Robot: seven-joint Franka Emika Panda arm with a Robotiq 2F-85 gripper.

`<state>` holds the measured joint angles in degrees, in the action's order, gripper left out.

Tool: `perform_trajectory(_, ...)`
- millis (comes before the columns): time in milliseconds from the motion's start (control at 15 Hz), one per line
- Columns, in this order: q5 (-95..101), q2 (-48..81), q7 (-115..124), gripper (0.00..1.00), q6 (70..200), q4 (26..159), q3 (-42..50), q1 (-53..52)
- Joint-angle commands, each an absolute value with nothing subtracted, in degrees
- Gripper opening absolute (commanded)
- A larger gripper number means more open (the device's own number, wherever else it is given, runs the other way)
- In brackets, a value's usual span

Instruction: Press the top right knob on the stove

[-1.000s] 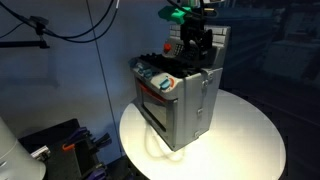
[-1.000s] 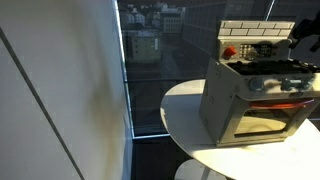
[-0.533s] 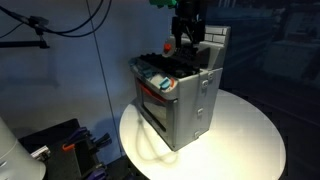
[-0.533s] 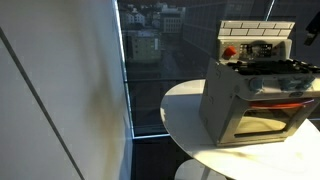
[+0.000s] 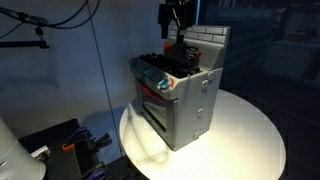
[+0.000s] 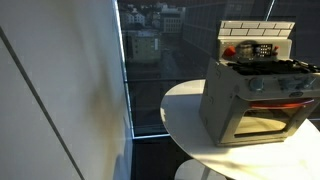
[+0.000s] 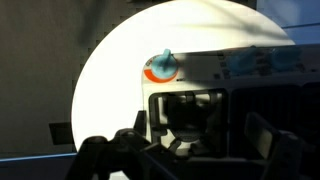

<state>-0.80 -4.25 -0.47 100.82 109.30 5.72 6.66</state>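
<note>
The small grey toy stove with a brick-pattern back panel [image 5: 180, 85] stood near the middle of a round white table [image 5: 250, 140], its red-trimmed oven door facing the table edge. In the wrist view a teal knob on an orange ring [image 7: 161, 67] lay on the stove's light top panel. The dark gripper [image 5: 176, 18] hung above the stove's back panel and touched nothing; its fingers were too dark to show whether they were spread or pressed together, so I cannot tell. To press well, I judged the arm should come down straight over the chosen knob with one fingertip centred on it and push gently, because the light stove could slide on the smooth table. Beyond the stove, a large window showing city buildings [image 6: 145, 40] closed the dim room.
</note>
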Motion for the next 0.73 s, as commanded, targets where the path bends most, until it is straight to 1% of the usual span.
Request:
perform_trajectory(0,-0.3,-5.3,-0.4,1.0,95.1,105.9,5.8,6.3)
perform_trajectory(333,-0.2,-4.6,-0.4,1.0,92.2,102.6,6.0,6.5)
perform_trajectory(400,-0.8,-5.3,-0.5,1.0,94.1,104.8,5.9,6.4)
perform_trajectory(667,-0.8,-5.0,-0.5,1.0,94.1,104.9,5.9,6.4)
